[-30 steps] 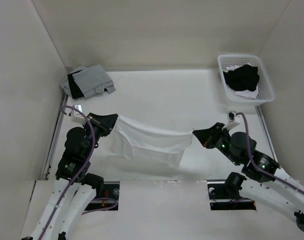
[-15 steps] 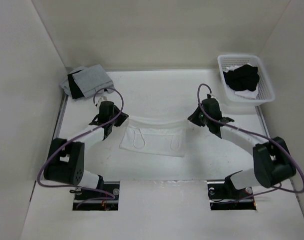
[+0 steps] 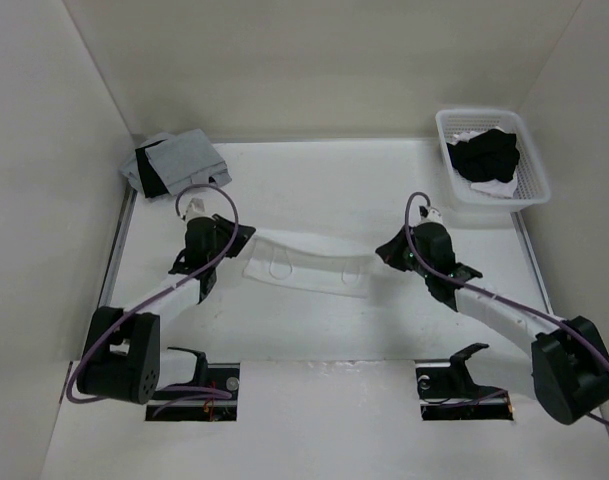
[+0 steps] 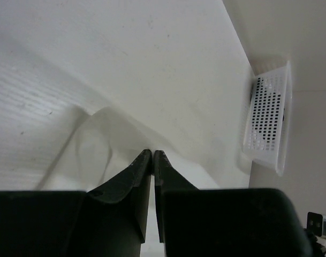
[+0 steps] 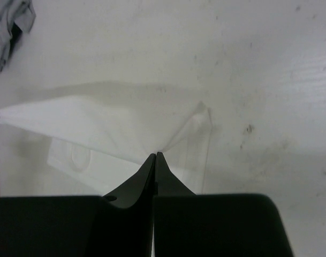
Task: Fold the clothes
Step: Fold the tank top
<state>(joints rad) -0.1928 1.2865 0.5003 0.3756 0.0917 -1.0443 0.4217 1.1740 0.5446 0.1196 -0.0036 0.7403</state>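
The clothes [image 3: 304, 268], a white thin camisole, lie as a long narrow band across the middle of the table, strap loops showing on the lower layer. My left gripper [image 3: 246, 240] is at the band's left end and my right gripper [image 3: 384, 250] at its right end. In the left wrist view the jaws [image 4: 152, 153] are pressed together on a ridge of the white fabric [image 4: 98, 144]. The right wrist view shows the fabric [image 5: 98, 120] tented up into the shut tips [image 5: 156, 154].
A white basket [image 3: 529, 185] holding black and white garments stands at the back right, also seen from the left wrist [image 4: 267, 115]. A grey-and-black garment pile [image 3: 179, 160] lies at the back left corner. White walls close in the table on three sides.
Both arms have reached forward and down. The camisole, hanging between the grippers a second ago, now lies doubled on the table, with its gripped edge carried farther back over the lower layer.
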